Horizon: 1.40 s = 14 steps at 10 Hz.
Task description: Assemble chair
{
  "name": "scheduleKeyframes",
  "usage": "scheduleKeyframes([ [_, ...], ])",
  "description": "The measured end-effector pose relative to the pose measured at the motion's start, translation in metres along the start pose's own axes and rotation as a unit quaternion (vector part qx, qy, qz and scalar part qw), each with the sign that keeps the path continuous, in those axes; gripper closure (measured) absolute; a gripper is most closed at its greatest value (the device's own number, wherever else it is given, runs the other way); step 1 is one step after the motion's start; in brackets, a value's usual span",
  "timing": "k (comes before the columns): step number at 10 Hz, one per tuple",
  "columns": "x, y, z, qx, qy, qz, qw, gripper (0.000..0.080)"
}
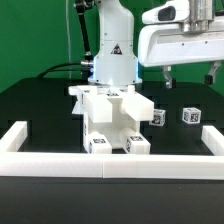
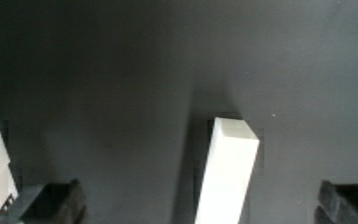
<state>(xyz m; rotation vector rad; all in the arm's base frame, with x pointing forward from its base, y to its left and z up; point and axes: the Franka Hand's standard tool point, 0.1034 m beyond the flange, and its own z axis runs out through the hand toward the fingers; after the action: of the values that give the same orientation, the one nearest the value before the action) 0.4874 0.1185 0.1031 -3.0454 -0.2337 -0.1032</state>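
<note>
The black table (image 1: 40, 105) carries the chair (image 1: 112, 118), two tagged blocks (image 1: 189, 115) and a white rail (image 1: 100, 163).

Chair (image 1: 112, 118) stack sits mid-table (image 1: 40, 110), just behind front border rail (image 1: 110, 166). Near block (image 1: 158, 117) lies beside it toward the exterior view's right, far block (image 1: 190, 115) farther out. Pincer (image 1: 190, 78) hangs above the far block.

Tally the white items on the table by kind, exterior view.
chair-part cluster, centre (parts too merged to split): 1
small tagged blocks, exterior view's right: 2
border rail: 1
Total: 4
</note>
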Motion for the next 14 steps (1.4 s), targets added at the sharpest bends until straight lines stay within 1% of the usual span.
scheduleKeyframes([
  [1,0.000,0.000,0.001,-0.001,0.002,-0.006,1.000,0.0150],
  [2,-0.003,-0.002,0.004,-0.003,0.010,-0.039,0.999,0.0150],
  [5,-0.018,-0.018,0.016,-0.003,0.012,-0.105,0.994,0.0150],
  [6,-0.023,-0.019,0.020,-0.003,0.008,-0.106,0.994,0.0150],
  [10,-0.023,-0.018,0.020,-0.003,0.008,-0.105,0.994,0.0150],
  [11,-0.028,-0.020,0.023,-0.004,0.009,-0.103,0.995,0.0150],
  [12,-0.038,-0.029,0.028,-0.005,0.008,-0.102,0.995,0.0150],
  [13,-0.048,-0.042,0.032,-0.007,0.011,-0.103,0.995,0.0150],
  [14,-0.055,-0.044,0.037,-0.008,0.007,-0.107,0.994,0.0150],
])
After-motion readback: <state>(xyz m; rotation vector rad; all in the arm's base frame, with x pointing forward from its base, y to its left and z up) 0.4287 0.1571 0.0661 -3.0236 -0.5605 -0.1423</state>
